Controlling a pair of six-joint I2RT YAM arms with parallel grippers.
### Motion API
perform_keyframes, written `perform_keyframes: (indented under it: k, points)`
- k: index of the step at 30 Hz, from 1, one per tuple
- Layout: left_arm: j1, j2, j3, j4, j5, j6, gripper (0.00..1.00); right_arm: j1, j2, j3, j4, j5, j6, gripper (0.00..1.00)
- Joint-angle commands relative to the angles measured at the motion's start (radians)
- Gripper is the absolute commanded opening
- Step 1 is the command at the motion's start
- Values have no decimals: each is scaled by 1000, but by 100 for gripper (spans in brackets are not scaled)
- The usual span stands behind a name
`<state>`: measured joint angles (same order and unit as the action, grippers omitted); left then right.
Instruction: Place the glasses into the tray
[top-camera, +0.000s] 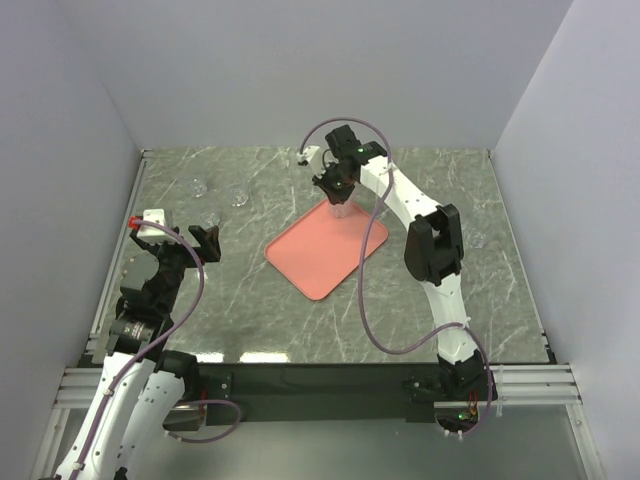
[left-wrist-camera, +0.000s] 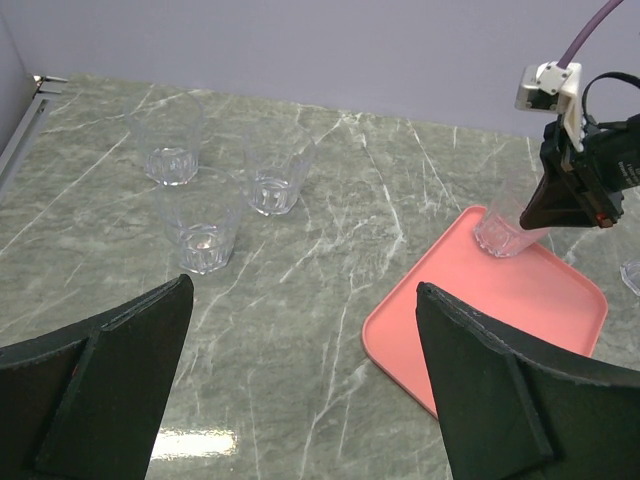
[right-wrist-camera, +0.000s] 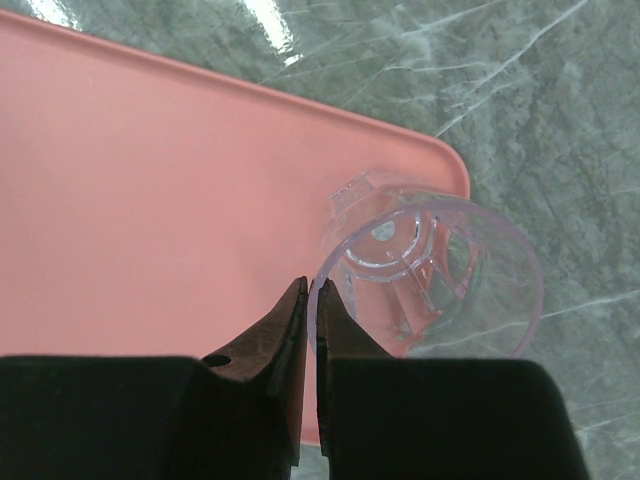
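Note:
The salmon-pink tray (top-camera: 325, 255) lies mid-table, also in the left wrist view (left-wrist-camera: 520, 300) and the right wrist view (right-wrist-camera: 150, 180). My right gripper (top-camera: 338, 195) (right-wrist-camera: 311, 288) is shut on the rim of a clear glass (top-camera: 341, 208) (left-wrist-camera: 500, 232) (right-wrist-camera: 440, 270). It holds the glass upright at the tray's far corner, base on or just above the tray. Three more glasses (left-wrist-camera: 170, 150) (left-wrist-camera: 277, 178) (left-wrist-camera: 203, 225) stand on the table at the far left (top-camera: 238, 196). My left gripper (top-camera: 208, 243) (left-wrist-camera: 303, 285) is open and empty, near them, left of the tray.
Another clear glass (left-wrist-camera: 632, 275) shows partly at the right, beyond the tray. The green marble table (top-camera: 420, 310) is enclosed by white walls on the left, back and right. A purple cable (top-camera: 365, 300) from the right arm loops over the tray's right side.

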<state>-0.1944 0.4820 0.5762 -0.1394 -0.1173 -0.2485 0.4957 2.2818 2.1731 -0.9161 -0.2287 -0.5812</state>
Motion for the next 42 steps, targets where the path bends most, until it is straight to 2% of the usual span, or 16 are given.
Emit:
perform_keyframes:
  k: [1, 6, 9, 13, 16, 18, 23, 34, 38, 42]
  points:
    - [-2, -3, -10, 38, 18, 14, 99, 14, 2, 50, 2, 15, -2, 0]
    - [-2, -5, -10, 40, 19, 14, 99, 15, 8, 50, 5, 19, -2, 0]
    - [-2, -3, -12, 40, 19, 14, 99, 17, 11, 50, 8, 23, 0, 6]
    - [-2, -2, -13, 41, 18, 17, 99, 21, 8, 36, 16, 37, 3, 42]
    - [-2, 6, -13, 44, 21, 18, 99, 23, -8, 40, 25, 54, 15, 55]
    - [-2, 12, -13, 41, 21, 18, 99, 23, -22, 51, 26, 71, 27, 60]
    - [-2, 13, -13, 40, 13, 18, 99, 23, -151, -7, 40, 81, 38, 62]
    - [-2, 35, -1, 17, -24, 17, 99, 3, -655, -570, 192, 45, 47, 62]
    - [-2, 55, 2, 12, -33, 11, 99, -74, -829, -751, 242, -52, 76, 62]
    - [-2, 86, 17, 0, -35, -1, 99, -224, -976, -945, 292, -173, 113, 62]
